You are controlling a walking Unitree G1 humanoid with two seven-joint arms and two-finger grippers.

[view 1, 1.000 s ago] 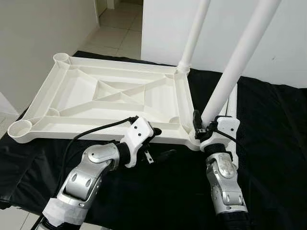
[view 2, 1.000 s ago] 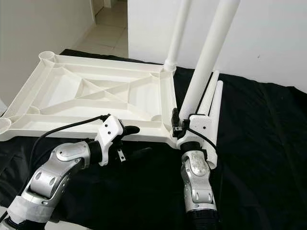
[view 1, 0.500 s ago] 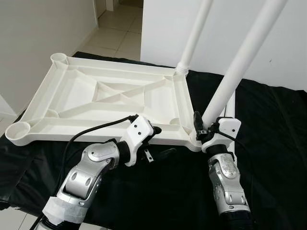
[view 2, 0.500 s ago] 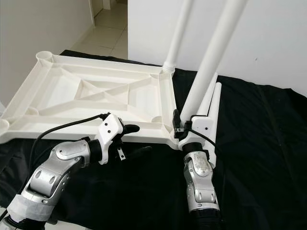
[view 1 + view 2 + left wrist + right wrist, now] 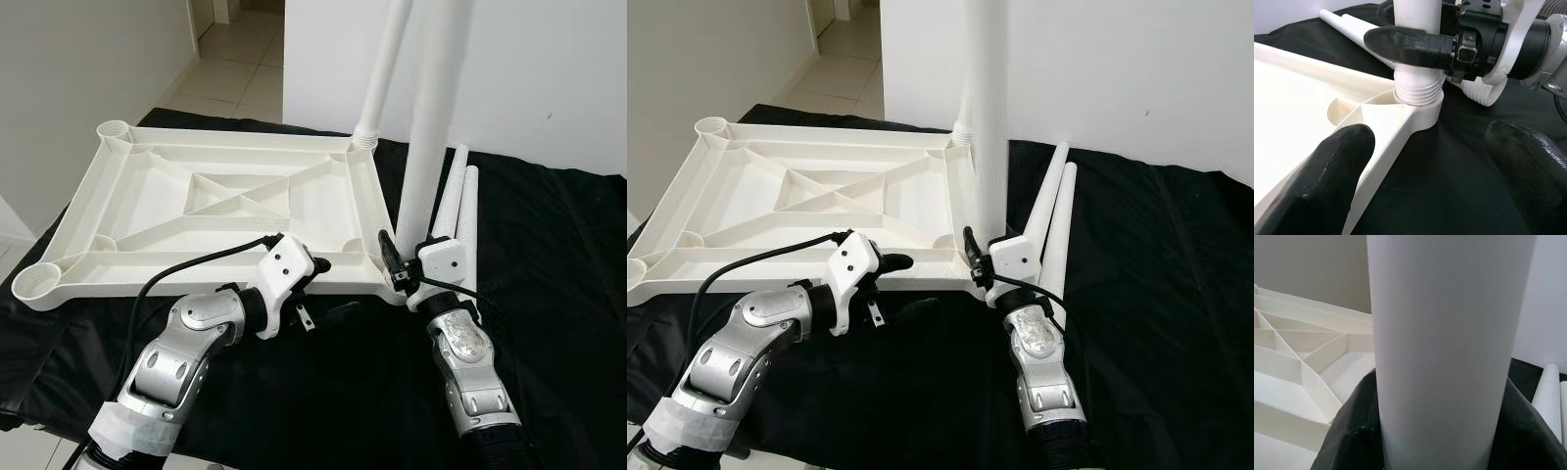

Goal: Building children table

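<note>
A white plastic tabletop lies upside down on a black cloth. One white leg stands in its far right corner. My right gripper is shut on a second leg, holding it upright at the near right corner. In the left wrist view that leg's threaded end sits in the corner socket, with the right gripper's fingers clamped just above it. My left gripper is open and holds nothing, just in front of the tabletop's near edge, left of that corner.
Two loose white legs lie on the black cloth to the right of the held leg. Open sockets sit at the tabletop's far left corner and near left corner. A white wall stands behind; tiled floor lies beyond at the left.
The held leg has swung from leaning right to standing upright over the near right corner, and the right wrist shifted slightly left with it. The left gripper has stayed put.
</note>
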